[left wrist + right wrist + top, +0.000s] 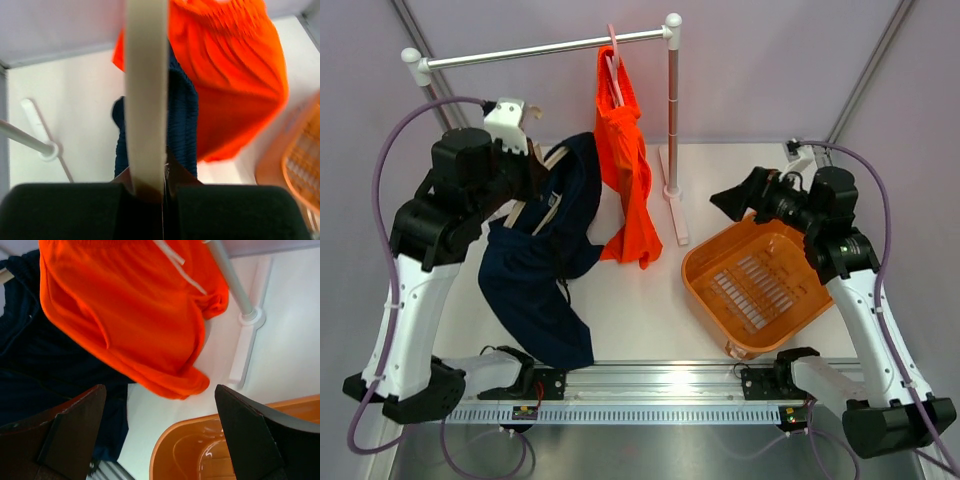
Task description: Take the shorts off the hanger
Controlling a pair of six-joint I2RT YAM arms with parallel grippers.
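Neither pair looks free yet. The left gripper (150,187) is clenched on a cream hanger (146,90) at centre left, the navy shorts (535,270) draped round it down to the table. The orange shorts (625,170) hang from the pink hanger (612,62) on the rail (520,50), upper centre. The right gripper (159,405) gapes empty over the orange basket (705,285).

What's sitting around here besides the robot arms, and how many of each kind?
Shorts: 2, navy shorts, orange shorts
Hangers: 2, pink hanger, beige hanger
Basket: 1
Rack: 1
Total: 6
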